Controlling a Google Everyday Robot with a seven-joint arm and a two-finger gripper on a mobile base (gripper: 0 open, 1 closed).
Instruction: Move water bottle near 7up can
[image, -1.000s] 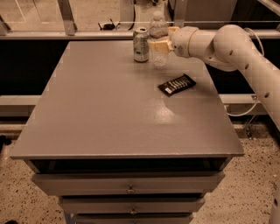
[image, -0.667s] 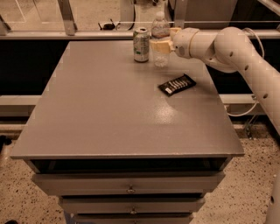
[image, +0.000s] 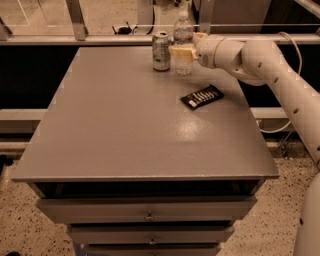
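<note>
Grey table (image: 120, 130) with a flat black snack packet (image: 201, 96) lying apart at 5 o'clock from the water bottle (image: 183, 34), which is clear, ribbed, white-capped and upright near the far edge, just at 3 o'clock of the 7up can (image: 161, 51), with the gripper (image: 181, 52) opening around its lower body.

The 7up can (image: 161, 51) stands on the table (image: 125, 135), near its far edge and a little right of the middle. Just right of the can, close but apart from it, the water bottle (image: 183, 33) stands upright on the same top. The gripper (image: 182, 51) is also right of the can, opening about the bottle's middle, with the arm (image: 260, 55) reaching in from further right. A snack packet (image: 202, 96) lies flat nearer than the can and to its right, well apart from it. Drawers (image: 149, 210) sit below the tabletop, in front of the can
</note>
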